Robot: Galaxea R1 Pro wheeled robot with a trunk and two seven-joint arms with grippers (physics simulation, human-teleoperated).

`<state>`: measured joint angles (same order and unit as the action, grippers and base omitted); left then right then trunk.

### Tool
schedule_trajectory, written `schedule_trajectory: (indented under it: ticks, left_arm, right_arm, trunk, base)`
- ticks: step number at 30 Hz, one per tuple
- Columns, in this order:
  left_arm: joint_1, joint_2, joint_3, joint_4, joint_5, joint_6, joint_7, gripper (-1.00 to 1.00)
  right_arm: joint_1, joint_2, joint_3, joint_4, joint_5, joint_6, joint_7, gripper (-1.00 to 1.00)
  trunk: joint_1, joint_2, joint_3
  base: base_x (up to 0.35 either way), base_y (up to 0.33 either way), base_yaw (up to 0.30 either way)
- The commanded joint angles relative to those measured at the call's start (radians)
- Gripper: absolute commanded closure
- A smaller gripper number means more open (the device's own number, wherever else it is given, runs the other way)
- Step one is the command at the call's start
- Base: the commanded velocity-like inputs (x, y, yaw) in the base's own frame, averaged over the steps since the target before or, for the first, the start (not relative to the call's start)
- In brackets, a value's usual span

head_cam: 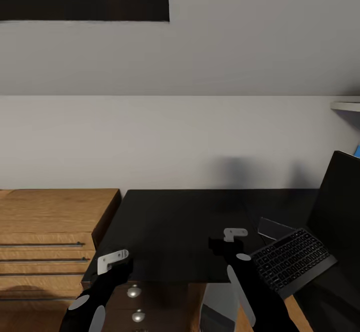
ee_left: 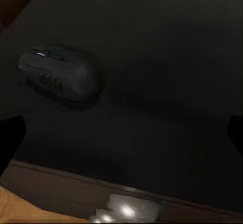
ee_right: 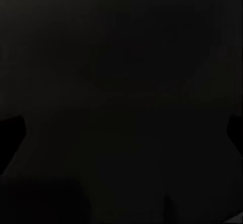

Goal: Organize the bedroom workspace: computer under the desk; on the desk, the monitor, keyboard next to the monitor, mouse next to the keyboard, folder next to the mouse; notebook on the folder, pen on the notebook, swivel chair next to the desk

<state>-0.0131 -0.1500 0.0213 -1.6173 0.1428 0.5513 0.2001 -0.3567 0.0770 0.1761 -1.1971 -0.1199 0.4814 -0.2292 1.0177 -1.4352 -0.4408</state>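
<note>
mouse (ee_left: 61, 73): on desk (head_cam: 175, 222) near front edge, free of left gripper (ee_left: 121, 133), spread
keyboard (head_cam: 293, 261): at front right edge
right gripper (ee_right: 121, 133): spread, empty

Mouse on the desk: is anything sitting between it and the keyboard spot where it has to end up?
Nothing visible does. In the left wrist view the mouse lies on the bare black desk. In the head view the desktop between the left tool and the keyboard shows nothing except the right tool over it.
</note>
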Motion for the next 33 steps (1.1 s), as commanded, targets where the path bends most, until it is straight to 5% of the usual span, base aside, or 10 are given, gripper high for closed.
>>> schedule_trajectory:
  ticks: [1, 33]
  left_arm:
    - [-0.001, 0.000, 0.000, -0.001, 0.011, 0.004, 0.007, -1.00]
    - [-0.001, -0.001, -0.001, -0.001, 0.009, 0.000, 0.007, -1.00]
  right_arm:
    - [-0.001, 0.000, 0.004, -0.002, -0.010, 0.003, -0.010, -1.00]
    - [-0.001, -0.001, 0.006, 0.011, -0.012, -0.011, -0.005, -1.00]
  trunk:
    - [0.000, -0.001, -0.001]
    - [0.000, -0.001, -0.001]
  base:
    - [-0.232, 0.208, 0.000]
    - [-0.260, 0.191, 0.000]
